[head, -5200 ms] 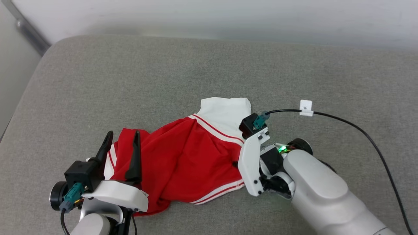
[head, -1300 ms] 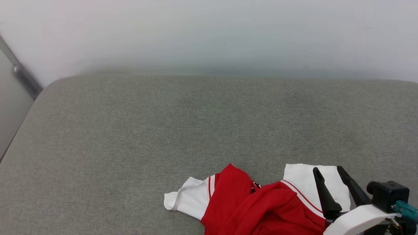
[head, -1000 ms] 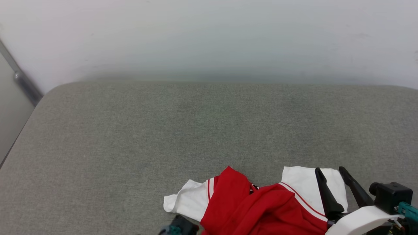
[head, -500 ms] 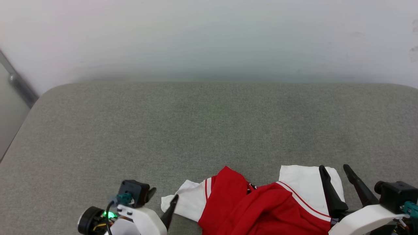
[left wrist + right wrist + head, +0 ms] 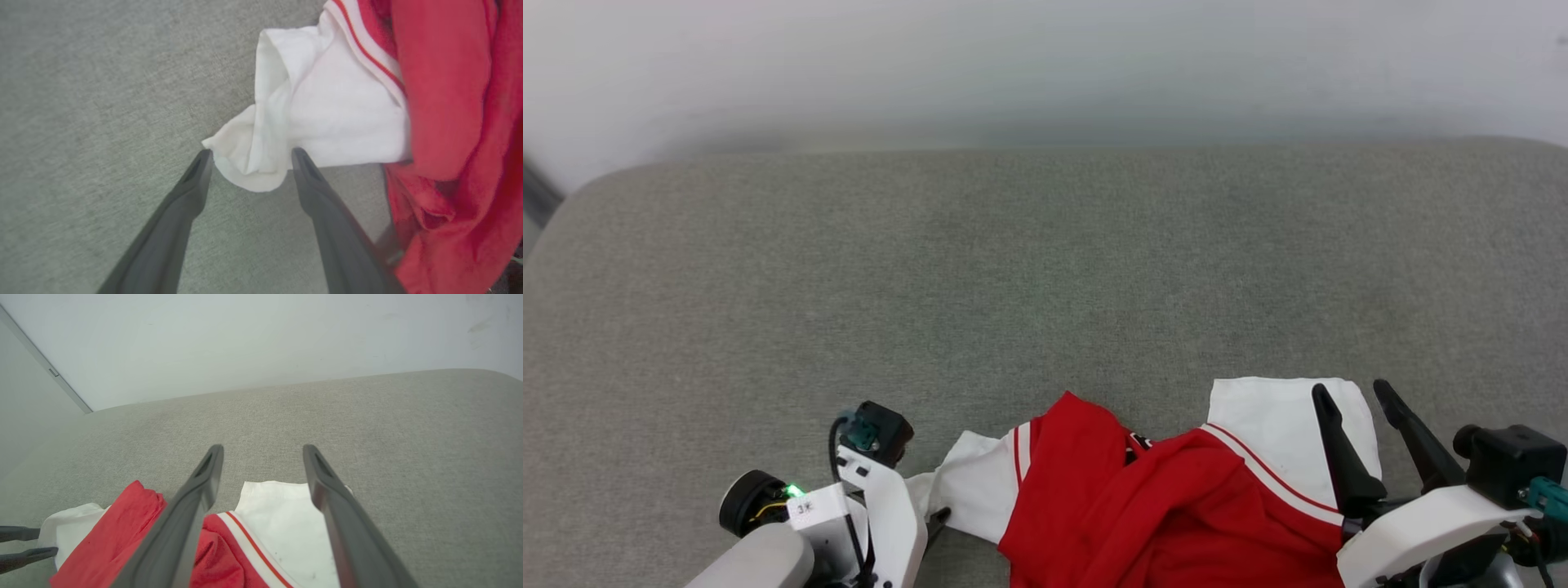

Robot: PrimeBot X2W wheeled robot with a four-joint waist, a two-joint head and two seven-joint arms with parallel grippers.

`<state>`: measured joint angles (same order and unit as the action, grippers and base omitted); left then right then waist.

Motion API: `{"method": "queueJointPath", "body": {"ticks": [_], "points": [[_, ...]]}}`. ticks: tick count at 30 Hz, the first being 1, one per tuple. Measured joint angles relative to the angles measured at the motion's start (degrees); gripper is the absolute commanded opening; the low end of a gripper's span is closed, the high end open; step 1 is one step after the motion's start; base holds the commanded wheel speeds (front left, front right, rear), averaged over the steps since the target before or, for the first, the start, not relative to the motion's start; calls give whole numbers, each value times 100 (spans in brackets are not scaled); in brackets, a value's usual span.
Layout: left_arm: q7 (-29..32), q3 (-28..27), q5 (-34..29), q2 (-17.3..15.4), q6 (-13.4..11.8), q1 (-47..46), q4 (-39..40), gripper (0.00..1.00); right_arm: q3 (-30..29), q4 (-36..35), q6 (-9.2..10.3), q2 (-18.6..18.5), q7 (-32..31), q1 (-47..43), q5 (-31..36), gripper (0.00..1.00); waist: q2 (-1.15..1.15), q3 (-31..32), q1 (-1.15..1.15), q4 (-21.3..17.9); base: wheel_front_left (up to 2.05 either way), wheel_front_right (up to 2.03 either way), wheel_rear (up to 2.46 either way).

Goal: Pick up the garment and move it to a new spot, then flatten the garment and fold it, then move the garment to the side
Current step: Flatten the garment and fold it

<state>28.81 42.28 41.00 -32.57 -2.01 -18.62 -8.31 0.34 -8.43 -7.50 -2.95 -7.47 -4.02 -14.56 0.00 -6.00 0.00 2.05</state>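
Crumpled red jersey (image 5: 1168, 514) lying on a grey fabric cushion (image 5: 1013, 269), which spreads far beyond the jersey to a white wall (image 5: 1045, 57). Left tool (image 5: 250, 154): open, fingers either side of the jersey's left white sleeve tip, gripping nothing. Right tool (image 5: 1349, 390): open, empty, over the jersey's right sleeve.

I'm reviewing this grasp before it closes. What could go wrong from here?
The open left gripper straddles just the crumpled tip of one white sleeve; closing may catch a thin fold that slips. The garment lies bunched, so pulling that sleeve might drag the heap instead of spreading it.
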Motion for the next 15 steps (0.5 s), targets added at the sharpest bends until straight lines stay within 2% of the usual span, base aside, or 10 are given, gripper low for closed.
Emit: {"method": "queueJointPath", "body": {"ticks": [2, 3, 5, 6, 7, 8, 9, 15], "points": [[145, 107, -1, 62, 126, -125, -296, 100, 1, 22, 0, 0, 20, 36, -12, 100, 0, -76, 0, -43, 0, 0, 0], [397, 292, -47, 109, 316, -328, -634, 100, 12, 62, 0, 0, 45, 60, -43, 100, 0, -158, 0, -103, 0, 0, 0], [577, 409, -64, 159, 452, -463, -790, 100, 13, 86, 0, 0, 65, 66, -53, 100, 0, -195, 0, -136, 0, 0, 0], [649, 443, -44, 190, 503, -516, -865, 97, 8, 98, 0, 0, 69, 70, -53, 100, 0, -209, 0, -150, 0, 0, 0], [720, 478, -33, 212, 552, -556, -928, 70, 9, 109, 0, 0, 71, 79, -54, 100, 0, -219, 0, -164, 0, 0, 0], [801, 506, 9, 237, 587, -604, -993, 31, 8, 121, 0, 0, 74, 86, -55, 100, 0, -225, -1, -179, 0, 0, 0], [836, 516, 49, 256, 610, -636, -1047, 0, 5, 135, 0, 0, 86, 91, -64, 100, 0, -226, 0, -193, 0, 0, 0], [600, 446, 213, 426, 645, -597, -1292, 0, -54, 220, 0, 0, 87, 113, -113, 100, 0, -165, 0, -227, 0, 0, 0]]}}
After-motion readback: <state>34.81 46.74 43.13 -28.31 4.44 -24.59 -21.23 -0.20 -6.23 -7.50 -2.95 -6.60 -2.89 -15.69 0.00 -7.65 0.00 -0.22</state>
